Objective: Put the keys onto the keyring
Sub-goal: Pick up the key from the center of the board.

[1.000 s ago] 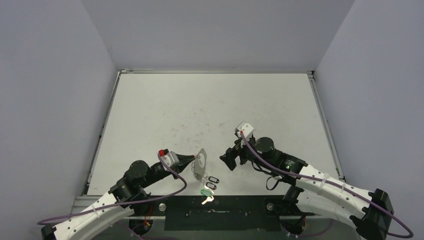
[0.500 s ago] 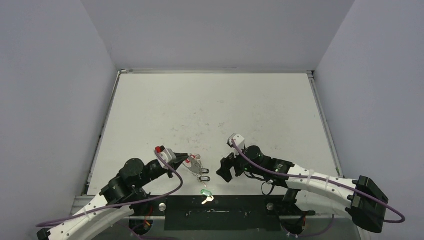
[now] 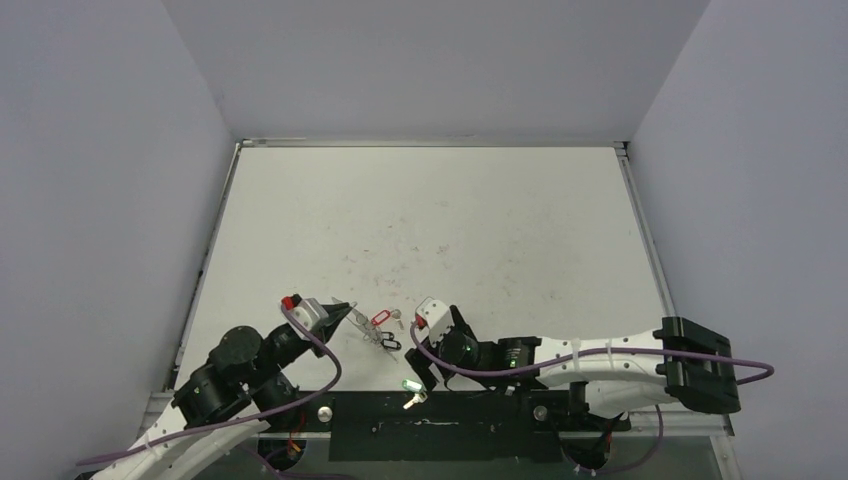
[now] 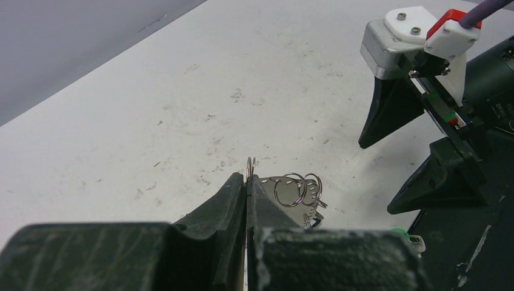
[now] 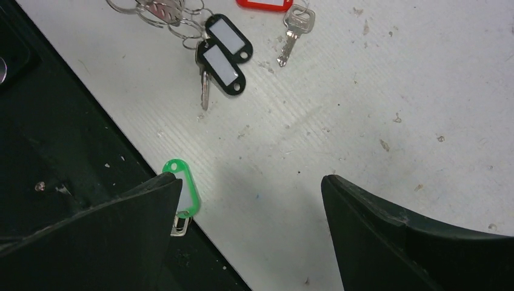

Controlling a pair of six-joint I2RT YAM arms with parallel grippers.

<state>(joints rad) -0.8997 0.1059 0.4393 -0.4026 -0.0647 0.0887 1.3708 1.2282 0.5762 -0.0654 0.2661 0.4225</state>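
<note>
My left gripper (image 4: 249, 179) is shut on the keyring (image 4: 290, 189), a flat metal piece fringed with small wire rings. It pinches the keyring's thin edge well above the table. In the top view the left gripper (image 3: 349, 313) holds the keyring (image 3: 371, 336) near the front edge. The red-tagged key (image 3: 381, 320) lies beside it, its silver blade (image 5: 293, 26) flat on the table. The green-tagged key (image 5: 182, 189) lies across the table's front edge, partly hidden behind a finger of my right gripper (image 5: 250, 182). That gripper is open, low over the table, with nothing between its fingers.
Two black-tagged keys (image 5: 225, 51) hang on the keyring's rings. A black strip (image 3: 440, 425) runs along the table's near edge between the arm bases. Grey walls enclose the white table (image 3: 430, 210) on three sides.
The right arm has swung left and toward the near edge, down over the green-tagged key, its jaws narrowing slightly. The left gripper has drawn back left with the keyring.
</note>
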